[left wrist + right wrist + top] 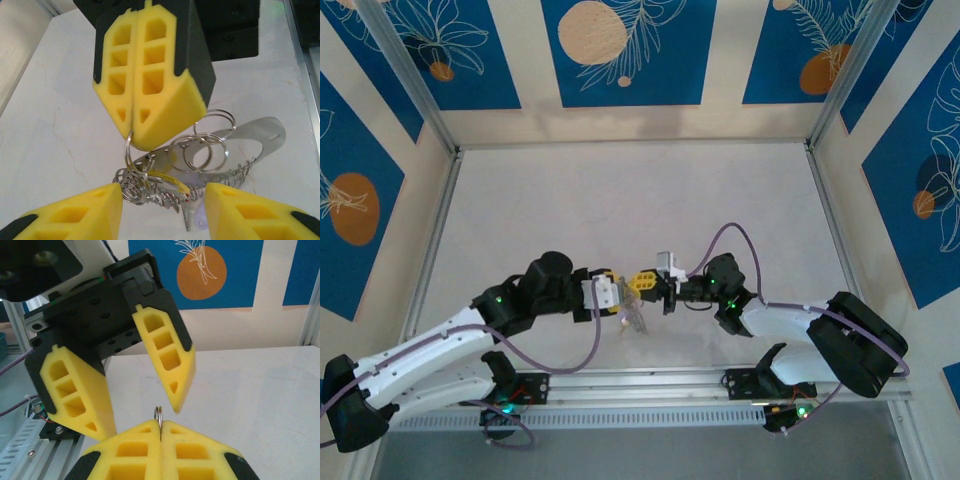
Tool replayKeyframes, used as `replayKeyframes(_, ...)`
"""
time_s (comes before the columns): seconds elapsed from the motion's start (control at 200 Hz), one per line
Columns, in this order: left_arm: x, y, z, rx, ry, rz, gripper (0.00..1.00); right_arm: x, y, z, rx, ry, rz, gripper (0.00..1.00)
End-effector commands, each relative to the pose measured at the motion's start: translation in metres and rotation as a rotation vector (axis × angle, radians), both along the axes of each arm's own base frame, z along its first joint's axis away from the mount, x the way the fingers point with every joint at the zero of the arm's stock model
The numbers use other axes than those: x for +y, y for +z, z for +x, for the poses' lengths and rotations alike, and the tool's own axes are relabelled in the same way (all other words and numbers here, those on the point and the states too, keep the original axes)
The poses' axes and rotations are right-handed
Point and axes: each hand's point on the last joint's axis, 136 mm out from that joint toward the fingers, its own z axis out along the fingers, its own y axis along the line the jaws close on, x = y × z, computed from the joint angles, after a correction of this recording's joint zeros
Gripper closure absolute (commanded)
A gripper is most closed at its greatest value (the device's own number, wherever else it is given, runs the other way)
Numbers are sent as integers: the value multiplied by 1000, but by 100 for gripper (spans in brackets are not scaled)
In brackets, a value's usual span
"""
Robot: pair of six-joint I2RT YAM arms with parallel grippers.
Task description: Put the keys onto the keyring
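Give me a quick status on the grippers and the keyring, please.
Right gripper shut on the keyring. Left gripper open, facing it. Loose rings and a flat metal tag dangle tangled beneath.

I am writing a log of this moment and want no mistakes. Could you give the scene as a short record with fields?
left gripper: open, holding nothing, facing the right gripper
right gripper: shut on the keyring
keyring: thin metal ring, its edge pinched between the right fingertips
bundle: smaller rings, wire coils and a flat metal piece, attached below the keyring
bundle touching table: cannot tell
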Motion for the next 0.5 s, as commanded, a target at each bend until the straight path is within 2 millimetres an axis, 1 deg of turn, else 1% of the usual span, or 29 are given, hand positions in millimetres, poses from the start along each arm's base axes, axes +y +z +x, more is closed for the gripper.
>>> replayKeyframes(0.0, -6, 17, 1, 36, -9, -52, 55, 3, 9, -4, -62, 23, 17, 100)
replayKeyframes(0.145, -9, 16, 0, 108, -22, -76, 58, 5, 8, -5, -69, 26, 13, 100)
replayKeyframes(0.305, -10, 16, 1, 136, -29, -87, 65, 6, 8, -6, -76, 29, 6, 100)
replayKeyframes(0.495, -12, 14, 3, 156, -35, -68, 78, 7, 7, -6, -81, 34, 0, 100)
